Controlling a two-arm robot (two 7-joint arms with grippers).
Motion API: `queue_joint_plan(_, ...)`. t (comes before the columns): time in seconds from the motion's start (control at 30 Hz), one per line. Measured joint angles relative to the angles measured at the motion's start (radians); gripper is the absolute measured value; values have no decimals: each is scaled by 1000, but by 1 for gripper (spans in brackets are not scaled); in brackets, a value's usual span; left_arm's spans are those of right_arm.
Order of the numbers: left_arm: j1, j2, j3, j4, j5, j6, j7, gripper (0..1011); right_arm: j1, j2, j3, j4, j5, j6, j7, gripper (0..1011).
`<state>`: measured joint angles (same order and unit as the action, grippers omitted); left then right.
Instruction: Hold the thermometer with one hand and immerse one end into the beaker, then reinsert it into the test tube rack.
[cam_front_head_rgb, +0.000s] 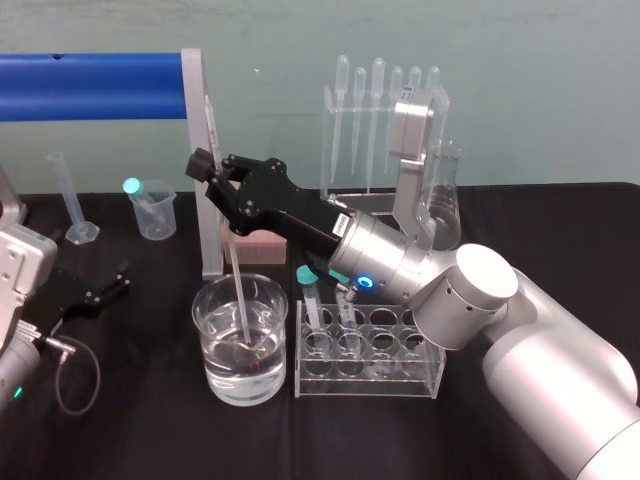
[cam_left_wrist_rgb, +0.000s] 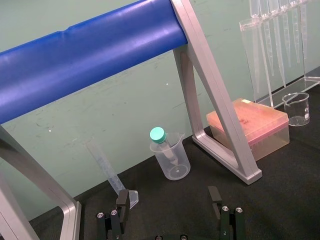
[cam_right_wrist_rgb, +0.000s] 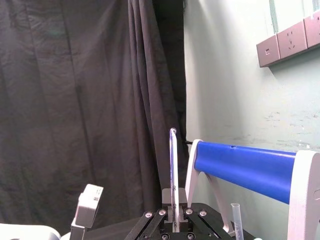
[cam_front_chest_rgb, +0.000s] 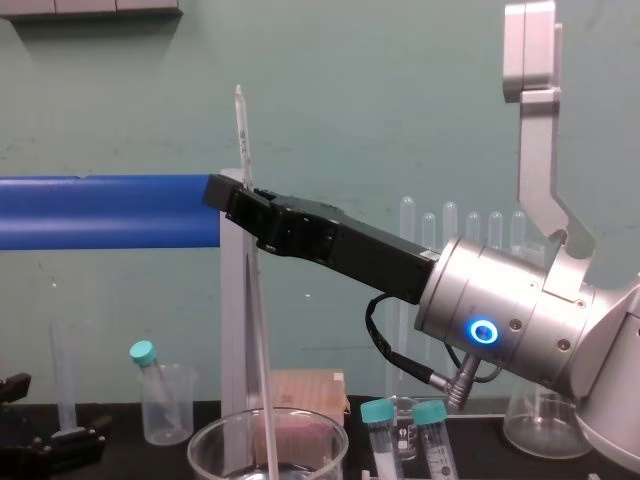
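The thermometer (cam_front_head_rgb: 232, 262) is held by the right gripper (cam_front_head_rgb: 212, 175), its lower end immersed in the beaker (cam_front_head_rgb: 210, 380) at nine o'clock of the test tube rack (cam_front_head_rgb: 370, 350); the left gripper (cam_left_wrist_rgb: 168, 200) is parked open

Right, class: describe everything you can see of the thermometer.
The thermometer is a very long, pencil-thin, whitish glass rod with fine scale marks. It stands almost upright, leaning slightly. The right gripper is shut on it partway up, and its top end pokes out above. Its lower end sits in the water inside the big clear beaker, near the bottom; whether it touches the glass cannot be told.
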<state>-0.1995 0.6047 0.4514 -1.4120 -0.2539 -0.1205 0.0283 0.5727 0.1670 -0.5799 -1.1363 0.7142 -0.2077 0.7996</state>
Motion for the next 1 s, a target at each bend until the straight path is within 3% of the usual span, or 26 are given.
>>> queue_joint_plan(1.0,0,0,0,0,0,0,0,1008,-1,1,1,-3,3,-1,-1,55)
